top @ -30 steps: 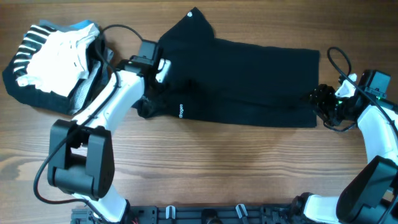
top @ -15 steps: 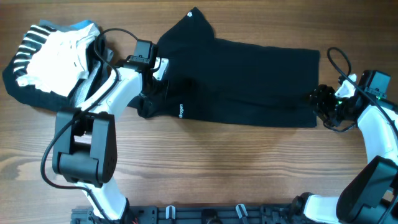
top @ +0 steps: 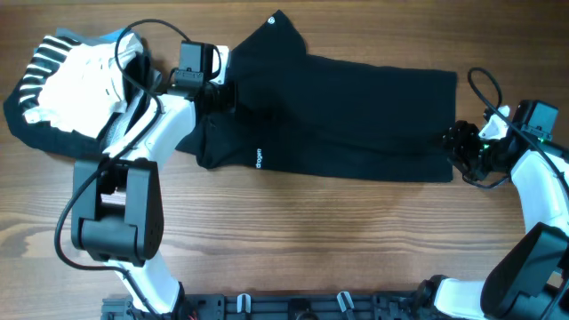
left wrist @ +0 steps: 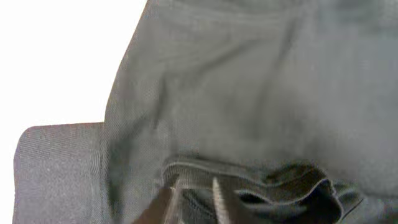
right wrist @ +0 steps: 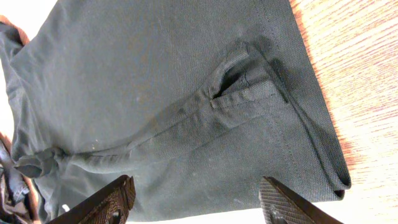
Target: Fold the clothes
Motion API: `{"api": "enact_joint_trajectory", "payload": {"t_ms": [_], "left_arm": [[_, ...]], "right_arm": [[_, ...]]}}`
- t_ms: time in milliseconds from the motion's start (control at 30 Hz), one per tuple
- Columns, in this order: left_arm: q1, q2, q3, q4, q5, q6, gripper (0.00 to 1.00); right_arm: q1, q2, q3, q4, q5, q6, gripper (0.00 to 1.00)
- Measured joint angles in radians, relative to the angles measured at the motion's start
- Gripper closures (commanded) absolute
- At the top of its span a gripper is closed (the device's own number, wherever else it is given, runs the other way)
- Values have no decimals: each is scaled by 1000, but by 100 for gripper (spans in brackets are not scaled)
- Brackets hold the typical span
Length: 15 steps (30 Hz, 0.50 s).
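Left wrist view is filled almost wholly by dark cloth: the left gripper (left wrist: 193, 191) is seen with its fingers drawn narrow, and a doubled hem fold (left wrist: 261, 177) of the black T-shirt (left wrist: 249, 81) is met just at their tips. Whether cloth is actually pinched between them cannot be told. The narrow setting is judged to suit a thin edge of soft fabric, which would slip from a wider bite. From overhead, this gripper (top: 218, 89) is found over the left end of the T-shirt (top: 356, 116), an end being the natural place from which a layer can be lifted and carried over. The right gripper (right wrist: 196, 186) is held wide above the opposite end of the shirt, with nothing caught between its fingers; a bunched seam (right wrist: 242, 78) lies beyond them. It (top: 455, 140) is judged to be waiting at the right edge so that this end can be pinned or taken up in turn. The shirt is laid as a long band across the wooden table (top: 311, 231), its white label mark (top: 259, 159) near the left end. A white garment (top: 84, 76) and a striped garment (top: 36, 67) are heaped further left of it, apart from the fold.
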Motion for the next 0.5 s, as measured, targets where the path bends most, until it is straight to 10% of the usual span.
{"api": "enact_joint_trajectory", "payload": {"t_ms": [300,500], "left_arm": [[-13,-10,3,-333,125,-3,96],[-51,8,-75,-132,143,5,96]], "right_arm": [[0,0,0,-3,0,0,28],[0,0,0,-3,0,0,28]]}}
